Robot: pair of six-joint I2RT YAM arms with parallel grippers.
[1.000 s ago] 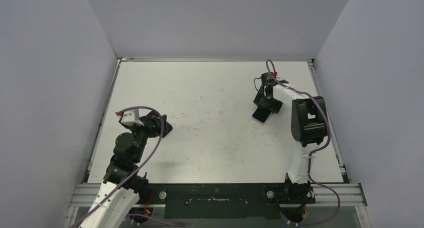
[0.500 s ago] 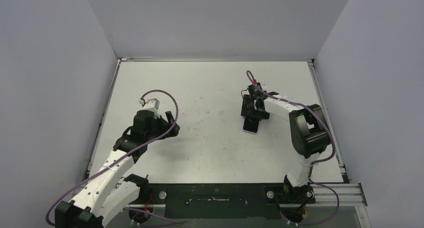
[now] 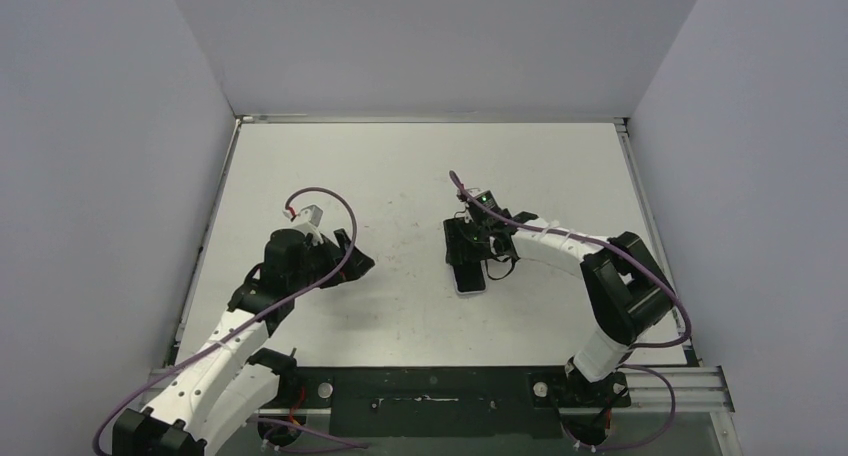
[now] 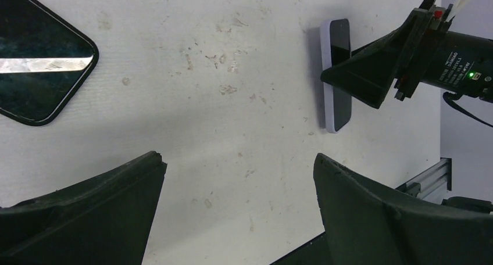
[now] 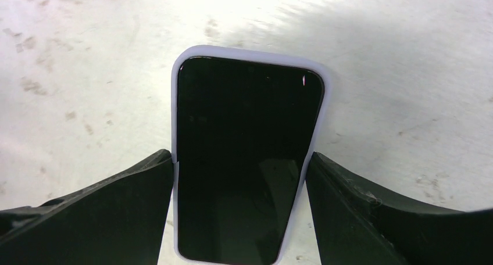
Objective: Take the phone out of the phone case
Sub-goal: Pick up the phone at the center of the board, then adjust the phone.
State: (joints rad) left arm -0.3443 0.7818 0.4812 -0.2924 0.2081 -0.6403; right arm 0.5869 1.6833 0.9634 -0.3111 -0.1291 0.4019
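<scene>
On the left of the top view, the left gripper (image 3: 355, 256) hovers well above the surface (image 3: 400, 166), its jaws spread wide and holding nothing. Right of centre, the right gripper (image 3: 468, 259) has its jaws closed against the long sides of the lavender phone case (image 5: 250, 52). The phone (image 5: 247, 120) is seated in the case, screen up.

We judge the task to be at the bracing step: one arm pins the case, and the peeling has not yet begun. The next move calls for the empty jaws to cross to the case and catch a corner of its lip. They must not knock the case out of the hold.

The right wrist view alone shows both fingers touching the case's edges. The left wrist view alone shows a dark glossy slab (image 4: 40, 67) with rounded corners at its upper left. The top view does not show it, and we cannot tell what it is.
</scene>
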